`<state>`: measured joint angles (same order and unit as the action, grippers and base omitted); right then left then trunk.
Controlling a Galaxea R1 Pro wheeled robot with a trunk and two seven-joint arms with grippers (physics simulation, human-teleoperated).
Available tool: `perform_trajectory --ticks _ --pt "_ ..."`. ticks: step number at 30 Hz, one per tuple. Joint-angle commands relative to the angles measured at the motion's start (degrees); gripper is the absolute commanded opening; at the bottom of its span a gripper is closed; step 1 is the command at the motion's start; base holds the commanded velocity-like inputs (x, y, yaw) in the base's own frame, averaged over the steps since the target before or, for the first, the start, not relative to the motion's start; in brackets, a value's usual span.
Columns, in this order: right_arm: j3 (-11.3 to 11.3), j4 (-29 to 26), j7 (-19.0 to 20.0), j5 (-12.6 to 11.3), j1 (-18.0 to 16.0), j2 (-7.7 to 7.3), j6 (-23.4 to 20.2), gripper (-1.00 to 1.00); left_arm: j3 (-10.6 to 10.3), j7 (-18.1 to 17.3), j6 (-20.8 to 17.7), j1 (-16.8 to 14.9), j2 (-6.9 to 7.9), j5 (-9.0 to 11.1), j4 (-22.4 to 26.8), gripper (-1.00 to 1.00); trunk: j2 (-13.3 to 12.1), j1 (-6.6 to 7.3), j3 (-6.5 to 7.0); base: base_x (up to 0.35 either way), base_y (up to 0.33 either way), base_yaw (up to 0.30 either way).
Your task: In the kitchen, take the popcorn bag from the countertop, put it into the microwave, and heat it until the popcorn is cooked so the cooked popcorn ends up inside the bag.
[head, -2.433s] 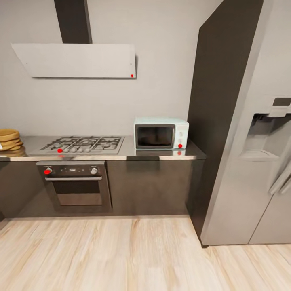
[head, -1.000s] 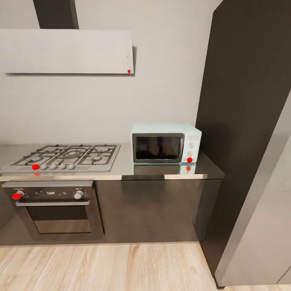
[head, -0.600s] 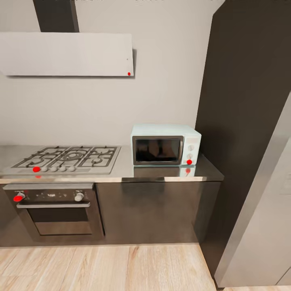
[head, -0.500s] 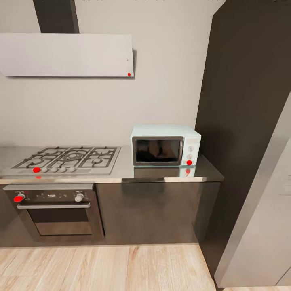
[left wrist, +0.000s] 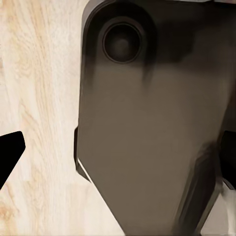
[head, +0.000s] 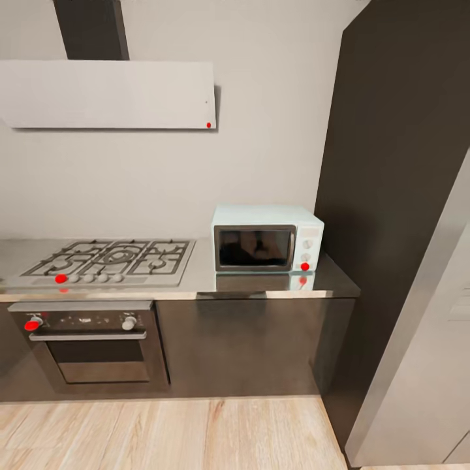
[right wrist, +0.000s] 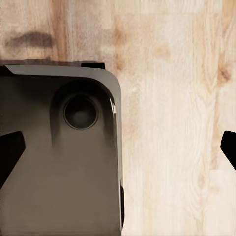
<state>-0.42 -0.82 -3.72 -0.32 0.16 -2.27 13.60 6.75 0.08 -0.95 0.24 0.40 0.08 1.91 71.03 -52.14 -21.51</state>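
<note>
The small mint-blue microwave with its dark glass door (head: 267, 238) sits shut at the right end of the glossy grey metal bench (head: 196, 287), beside the steel gas hob (head: 111, 258) and above the dark cabinets, with the black-and-steel oven (head: 88, 343) lower left. No tan paper popcorn bag shows on this stretch of bench, so the likely slip is going for the microwave empty-handed; the bag must be found first. Both wrist views look down at the light wood floor (right wrist: 172, 123) past the robot's dark base (left wrist: 147, 137). Each hand shows dark fingertips (right wrist: 10, 152) at opposite picture edges, so both seem spread wide and empty. Compared with 2.4 seconds ago the camera has moved closer and turned, dropping the stacked tan bowls and most of the fridge from view.
</note>
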Motion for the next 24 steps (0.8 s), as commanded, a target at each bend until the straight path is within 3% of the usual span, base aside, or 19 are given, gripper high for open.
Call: perform_trajectory --ticks 1,24 --pt "0.0 -0.1 -0.1 0.0 0.0 0.01 0.1 1.00 0.4 0.0 -0.1 0.0 0.01 0.0 0.1 1.00 -0.4 0.22 0.14 0.000 0.000 0.000" --pt "0.0 -0.1 -0.1 0.0 0.0 -0.01 0.1 1.00 0.4 0.0 -0.1 0.0 -0.05 0.0 0.1 1.00 -9.6 5.28 4.27 0.000 0.000 0.000"
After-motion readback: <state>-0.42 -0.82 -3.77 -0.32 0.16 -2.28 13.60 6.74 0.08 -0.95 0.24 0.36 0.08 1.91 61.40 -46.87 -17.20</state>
